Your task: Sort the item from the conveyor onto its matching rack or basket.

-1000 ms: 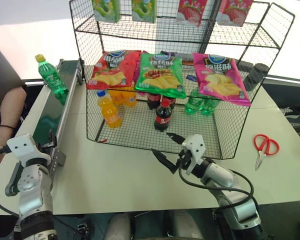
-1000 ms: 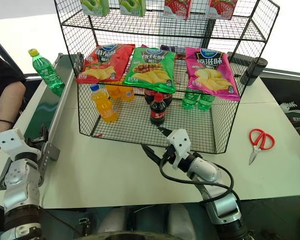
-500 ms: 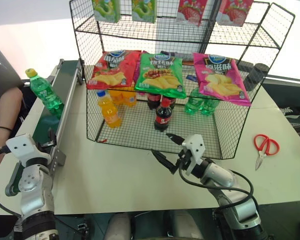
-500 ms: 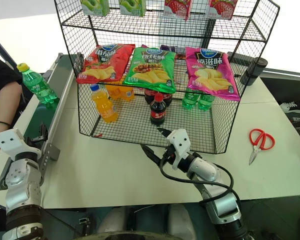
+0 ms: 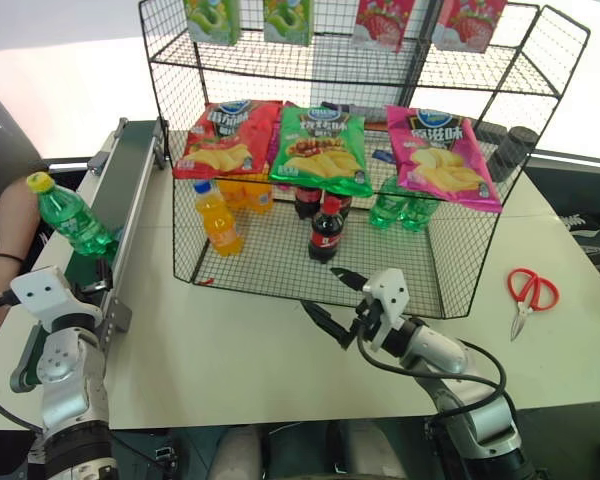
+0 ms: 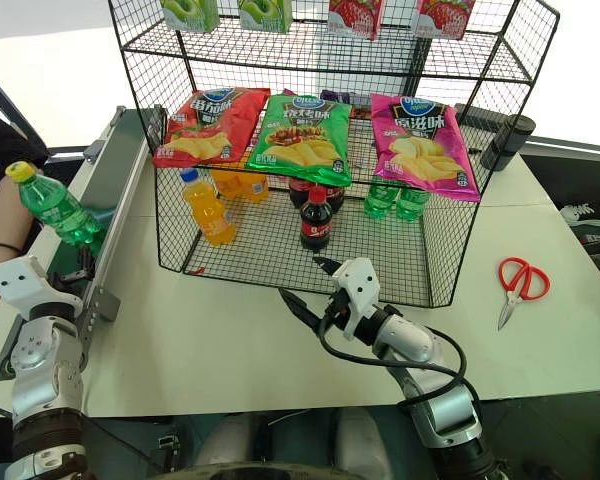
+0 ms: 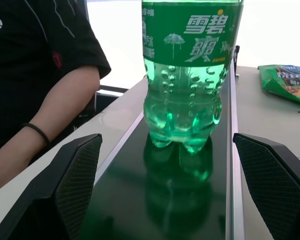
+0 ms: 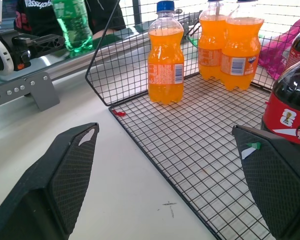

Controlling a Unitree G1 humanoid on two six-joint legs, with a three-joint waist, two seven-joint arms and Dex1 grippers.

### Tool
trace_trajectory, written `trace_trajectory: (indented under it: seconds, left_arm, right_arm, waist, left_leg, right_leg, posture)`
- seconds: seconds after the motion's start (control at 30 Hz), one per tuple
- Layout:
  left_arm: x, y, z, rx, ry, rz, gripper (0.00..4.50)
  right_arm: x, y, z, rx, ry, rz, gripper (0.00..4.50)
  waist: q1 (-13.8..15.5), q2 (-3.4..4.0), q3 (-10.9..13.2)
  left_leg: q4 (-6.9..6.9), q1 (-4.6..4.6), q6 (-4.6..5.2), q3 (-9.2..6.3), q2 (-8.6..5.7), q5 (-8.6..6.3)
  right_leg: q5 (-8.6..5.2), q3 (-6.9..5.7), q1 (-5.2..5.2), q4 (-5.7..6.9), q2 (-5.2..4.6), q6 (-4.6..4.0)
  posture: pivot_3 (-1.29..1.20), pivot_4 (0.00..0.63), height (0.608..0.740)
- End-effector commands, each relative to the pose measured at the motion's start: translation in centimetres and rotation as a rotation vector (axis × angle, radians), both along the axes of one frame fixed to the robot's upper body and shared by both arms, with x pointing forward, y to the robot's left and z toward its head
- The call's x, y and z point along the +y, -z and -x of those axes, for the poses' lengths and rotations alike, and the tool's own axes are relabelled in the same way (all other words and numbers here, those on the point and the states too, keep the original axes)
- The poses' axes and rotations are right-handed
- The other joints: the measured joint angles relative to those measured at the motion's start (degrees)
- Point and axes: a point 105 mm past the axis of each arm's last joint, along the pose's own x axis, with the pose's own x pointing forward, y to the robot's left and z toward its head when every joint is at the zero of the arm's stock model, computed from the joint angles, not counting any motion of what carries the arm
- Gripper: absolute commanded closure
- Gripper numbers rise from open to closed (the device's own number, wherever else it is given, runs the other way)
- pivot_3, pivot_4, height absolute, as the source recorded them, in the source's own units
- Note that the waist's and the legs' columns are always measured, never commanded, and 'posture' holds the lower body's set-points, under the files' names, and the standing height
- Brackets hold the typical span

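The item, a green bottle (image 5: 72, 214) with a yellow cap, stands upright on the middle part of the conveyor (image 5: 132, 172), a dark green belt along the table's left side. My left gripper (image 7: 167, 145) is open over the middle of the belt's length, level with the bottle's base (image 7: 182, 107), which stands just beyond and between the fingers. My right gripper (image 5: 332, 298) is open above the table, at the front rim of the black wire rack's basket (image 5: 270, 283). Nothing is between its fingers (image 8: 75, 165).
The basket holds orange drink bottles (image 5: 218, 218), cola bottles (image 5: 325, 230) and green bottles (image 5: 400, 205). Chip bags (image 5: 322, 150) hang above them. Red scissors (image 5: 530, 292) lie on the table at the right. A person's arm (image 5: 10, 230) rests left of the conveyor.
The green bottle has travelled down the belt toward my left gripper. Both grippers have kept their places and stayed open.
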Motion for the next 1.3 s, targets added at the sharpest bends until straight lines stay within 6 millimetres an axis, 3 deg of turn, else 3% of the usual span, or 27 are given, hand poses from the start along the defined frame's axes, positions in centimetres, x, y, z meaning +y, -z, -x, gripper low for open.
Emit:
trace_trajectory:
  seconds: [0.03, 0.3, 0.47, 0.57, 0.7, 0.83, 0.93, 1.13, 1.3]
  left_arm:
    - [0.6, -1.5, 0.2, -0.056, -0.014, -0.024, 0.00]
    - [0.6, -1.7, 0.3, -0.071, -0.018, -0.020, 0.00]
    - [0.5, -1.6, 0.4, -0.075, -0.021, -0.017, 1.71]
    - [0.5, -1.8, 0.6, -0.077, -0.019, -0.029, 1.75]
    - [-1.1, -4.4, 0.2, -0.127, 0.103, -0.123, 1.75]
    - [-5.5, -6.9, -0.5, -0.173, 0.349, -0.227, 1.75]
    - [-9.4, -7.5, -0.4, -0.183, 0.556, -0.243, 1.75]
    - [-17.0, -5.6, 1.0, -0.134, 0.950, -0.225, 1.75]
    - [-23.6, -3.5, 1.7, -0.109, 1.290, -0.257, 1.75]
  right_arm:
    - [0.5, -1.4, 0.4, -0.048, -0.027, -0.028, 0.05]
    - [0.4, -1.0, 0.5, -0.036, -0.035, -0.028, 0.05]
    - [0.4, -0.9, 0.6, -0.034, -0.041, -0.026, 0.00]
    - [0.4, -0.9, 0.6, -0.035, -0.042, -0.026, 0.00]
    - [0.2, -1.0, 0.5, -0.048, -0.040, -0.012, 0.00]
    - [-0.9, -1.4, 0.0, -0.099, -0.025, 0.035, 0.00]
    - [-1.4, -1.9, 0.0, -0.113, -0.041, 0.045, 0.00]
    - [0.0, -3.3, 1.5, -0.115, -0.157, 0.006, 0.00]
    - [0.8, -4.2, 1.1, -0.121, -0.155, -0.027, 0.00]
  waist:
    - [0.0, 0.00, 0.0]
    - [0.0, 0.00, 0.0]
    - [0.1, 0.00, 0.0]
    - [0.1, 0.00, 0.0]
    - [0.1, -0.04, 0.0]
    - [0.1, -0.20, 0.0]
    - [0.0, -0.18, 0.0]
    - [-0.2, 0.00, 0.1]
    - [0.1, 0.00, 0.1]
  left_leg:
    - [0.00, 0.00, 0.00, 0.00, 0.00, 0.00]
    - [0.00, -0.01, 0.00, 0.00, 0.00, 0.00]
    - [-0.01, -0.01, 0.00, 0.00, -0.02, 0.00]
    - [-0.01, -0.01, 0.00, 0.00, -0.05, 0.00]
    - [-0.02, -0.03, 0.00, 0.00, -0.04, 0.00]
    - [0.03, -0.54, -0.10, -0.01, -0.05, 0.06]
    - [0.06, -0.72, -0.12, 0.00, -0.20, 0.07]
    - [0.00, -0.70, -0.07, 0.01, -0.22, 0.05]
    - [0.12, -0.69, -0.05, 0.00, -0.22, 0.06]
  right_leg:
    - [0.00, 0.00, 0.00, 0.00, 0.00, 0.00]
    - [0.00, 0.00, 0.00, -0.01, -0.01, 0.00]
    - [-0.01, -0.02, 0.01, -0.01, -0.04, -0.01]
    - [-0.01, -0.03, 0.01, -0.01, -0.08, -0.01]
    - [-0.01, -0.03, -0.02, -0.01, -0.08, -0.02]
    - [0.00, -0.16, -0.38, -0.01, -0.20, -0.03]
    - [0.00, -0.16, -0.51, -0.05, -0.34, -0.03]
    - [0.03, -0.17, -0.48, -0.13, -0.35, 0.03]
    - [-0.01, -0.19, -0.41, -0.10, -0.32, -0.05]
  posture:
    - [0.00, 0.150, 0.740]
    - [0.00, 0.150, 0.740]
    - [0.00, 0.150, 0.740]
    - [0.00, 0.150, 0.740]
    - [0.00, 0.150, 0.740]
    - [0.00, 0.150, 0.740]
    - [0.00, 0.150, 0.740]
    - [0.00, 0.150, 0.740]
    - [0.00, 0.150, 0.740]
